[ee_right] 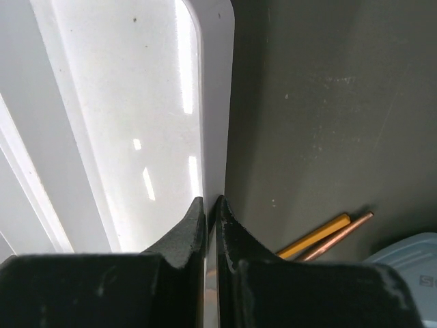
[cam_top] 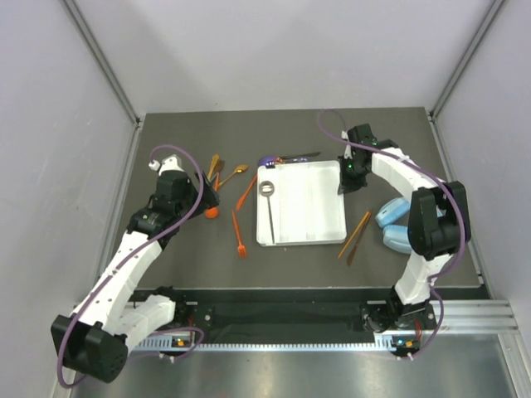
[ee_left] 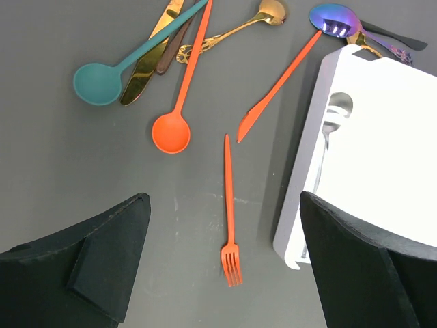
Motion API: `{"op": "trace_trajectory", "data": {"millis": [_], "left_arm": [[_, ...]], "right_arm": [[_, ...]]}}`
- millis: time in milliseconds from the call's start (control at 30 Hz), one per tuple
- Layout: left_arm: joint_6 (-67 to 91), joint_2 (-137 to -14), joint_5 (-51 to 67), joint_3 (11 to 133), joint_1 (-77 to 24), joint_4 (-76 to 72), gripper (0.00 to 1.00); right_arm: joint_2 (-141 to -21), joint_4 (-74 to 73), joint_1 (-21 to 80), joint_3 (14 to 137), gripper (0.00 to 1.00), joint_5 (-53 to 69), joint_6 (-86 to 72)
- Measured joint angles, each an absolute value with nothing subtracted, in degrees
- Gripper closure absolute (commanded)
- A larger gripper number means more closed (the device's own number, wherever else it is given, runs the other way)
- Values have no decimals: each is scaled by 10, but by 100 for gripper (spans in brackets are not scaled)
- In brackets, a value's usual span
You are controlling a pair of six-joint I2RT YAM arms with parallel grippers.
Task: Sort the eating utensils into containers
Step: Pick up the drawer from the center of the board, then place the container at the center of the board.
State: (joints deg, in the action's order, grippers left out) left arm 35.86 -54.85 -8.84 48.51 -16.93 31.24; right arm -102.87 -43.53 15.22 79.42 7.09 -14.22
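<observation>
- Utensils (cam_top: 246,192) lie mostly loose on the surface (ee_left: 68,171), left of the white tray (ee_left: 382,137). They are a teal spoon (ee_left: 99,83), a gold knife (ee_left: 147,65), a gold spoon (ee_left: 232,31), an orange spoon (ee_left: 171,132), an orange knife (ee_left: 273,96) and an orange fork (ee_left: 229,198).
- A purple spoon (ee_left: 332,18) and a black piece (ee_left: 392,37) sit at the tray's far corner.
- One silver spoon (cam_top: 267,190) lies in the tray's leftmost compartment.
- A yellow stick (ee_right: 317,234) and a copper stick (ee_right: 341,232) lie right of the tray, near the light-blue plastic cases.
- Your left fingers (ee_left: 109,260) stand wide apart above the orange fork and hold nothing.
- Your right fingers (ee_right: 184,239) are pressed together, and by the wrist view they pinch the tray's right rim.
- Handling, as a judgement: every piece looks light, stiff and thin, and each lies flat against the surface. The glossy metal ones will likely be slippery.
- Take the fork across its handle at about mid-length, with one finger on each side of the shaft.
- Expect to bring the fingertips right down to the surface, since the handle offers little height to catch.
- A hold near the tines or the tail may let the fork swing, so keep to the middle.
</observation>
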Motion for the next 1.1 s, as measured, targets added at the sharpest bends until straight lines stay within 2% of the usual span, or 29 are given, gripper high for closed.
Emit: {"op": "trace_trajectory", "data": {"millis": [200, 367, 733, 767, 867, 933, 1100], "left_arm": [[359, -547, -88, 476, -169, 312, 5], [359, -543, -90, 472, -169, 313, 5], [353, -540, -110, 472, -169, 316, 5], [352, -540, -112, 472, -169, 316, 5], [348, -540, -114, 472, -169, 317, 5], [347, -540, -114, 472, -169, 317, 5], [345, -540, -114, 472, -169, 316, 4]], "right_arm": [[-1035, -389, 180, 765, 100, 70, -158], [-1084, -353, 208, 765, 100, 81, -177], [-1116, -331, 213, 772, 99, 88, -248], [-1120, -335, 213, 778, 85, 89, -249], [-1139, -351, 213, 806, 63, 98, -254], [-1150, -338, 213, 811, 56, 103, -257], [-1146, -338, 216, 813, 55, 95, -249]]}}
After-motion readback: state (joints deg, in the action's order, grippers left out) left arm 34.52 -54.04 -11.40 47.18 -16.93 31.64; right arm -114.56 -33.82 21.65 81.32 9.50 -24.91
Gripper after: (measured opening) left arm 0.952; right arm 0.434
